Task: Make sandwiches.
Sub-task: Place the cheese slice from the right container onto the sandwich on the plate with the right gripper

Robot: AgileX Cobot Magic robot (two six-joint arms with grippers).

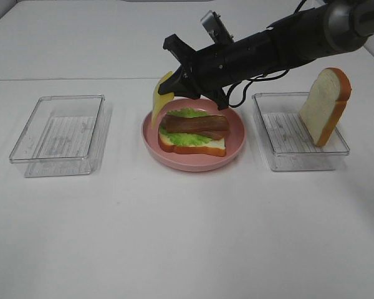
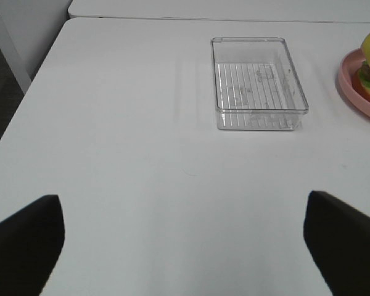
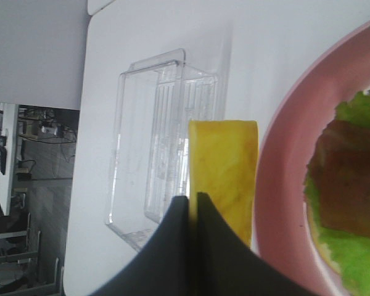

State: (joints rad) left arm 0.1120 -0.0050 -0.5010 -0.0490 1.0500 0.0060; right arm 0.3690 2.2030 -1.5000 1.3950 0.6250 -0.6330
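Seen from the high camera, the right claw point(image 1: 176, 80) is pinched tight on the yellow cheese square point(image 1: 160, 99). The cheese hangs below its tips, just beside the open sandwich point(image 1: 193, 134) on the pink plate point(image 1: 193, 163). In the left wrist view, the left claw point(image 2: 182, 200) gapes wide and holds nothing, with a clear tray point(image 2: 259, 83) ahead of it. In the right wrist view, the closed fingers point(image 3: 172, 246) grip the cheese's edge, and the sandwich lies off to one side of them.

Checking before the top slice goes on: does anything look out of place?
The bread slice stands on edge, tilted, at the right tray's outer wall rather than lying flat. The cheese hangs vertically from the shut right hand over the pink plate's left rim, beside the stack rather than on it.
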